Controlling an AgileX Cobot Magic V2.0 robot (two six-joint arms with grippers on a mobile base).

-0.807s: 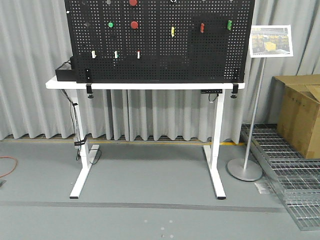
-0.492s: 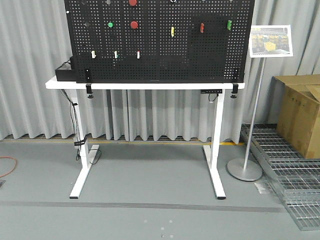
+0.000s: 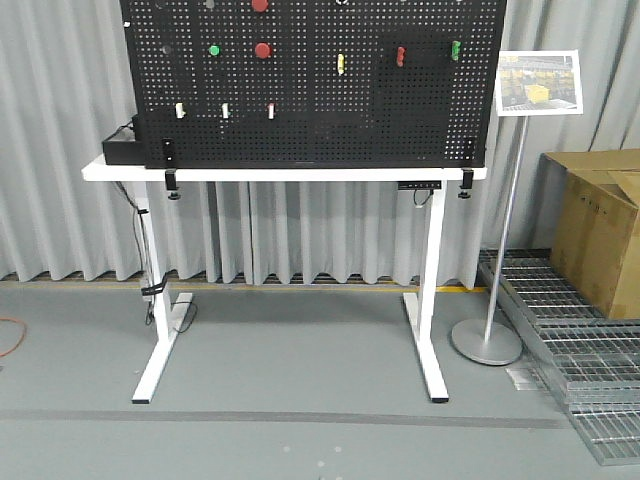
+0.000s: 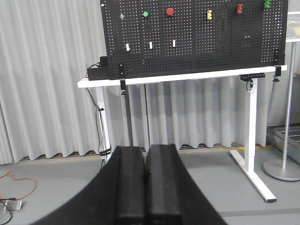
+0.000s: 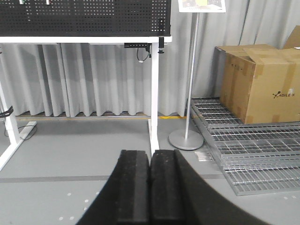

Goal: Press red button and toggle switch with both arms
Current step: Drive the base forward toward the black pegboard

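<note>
Your left tool (image 4: 145,153) sits low in its wrist view. Its two black fingers are pressed flat together and hold nothing. It points across bare floor toward the white worktop (image 3: 300,173) and the black pegboard (image 3: 300,120) clamped upright on it, both well apart from the tool.

Reading the board from left to right, a small grey button comes first, then a green one. The red button (image 3: 262,50) is just beside it at the same height. A second round red button (image 3: 260,4) sits above that one, cut off by the top edge of the front view. Further right is a pale yellow lever (image 3: 341,64). Next is the toggle switch (image 3: 400,55), a small red lever in the board's upper right part. A green lever (image 3: 455,49) lies just beyond it.

Your right tool (image 5: 150,157) is likewise closed tight and empty. It aims lower and further right, at the worktop's right leg, a sign stand (image 5: 190,70) and a cardboard box (image 5: 260,79) beside metal floor grating (image 5: 253,154). Neither control shows in its view.

By this look, the task is at its very start. Neither arm has reached the board, so the approach, the button press and the switch flip are all left to do.
</note>
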